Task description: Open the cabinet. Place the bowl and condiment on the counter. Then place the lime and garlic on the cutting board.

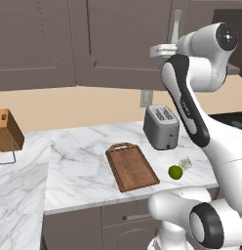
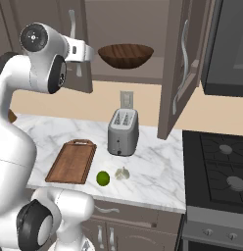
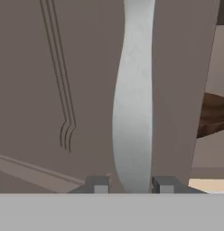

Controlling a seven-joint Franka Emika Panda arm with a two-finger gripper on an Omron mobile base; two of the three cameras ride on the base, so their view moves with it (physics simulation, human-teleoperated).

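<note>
While the right-hand door of the cabinet (image 2: 184, 68) already hangs swung out, its left door (image 3: 86, 90) stands partly open, so this looks like the opening step for that second leaf. Below runs the counter (image 1: 84, 161), with a toaster (image 1: 162, 128) at the wall and the cutting board (image 1: 131, 167) lying bare beside it, ready to receive the produce. On the exposed shelf sits the bowl (image 2: 126, 55), reachable now but partly screened by the left door. Up at that door, the gripper (image 3: 131, 182) straddles the long silver handle (image 3: 132, 103), one fingertip on each side and close against it; whether they already pinch it I cannot tell. Near the counter's front edge lie the lime (image 2: 103, 178) and the garlic (image 2: 122, 173), just beside each other and off the board.
</note>
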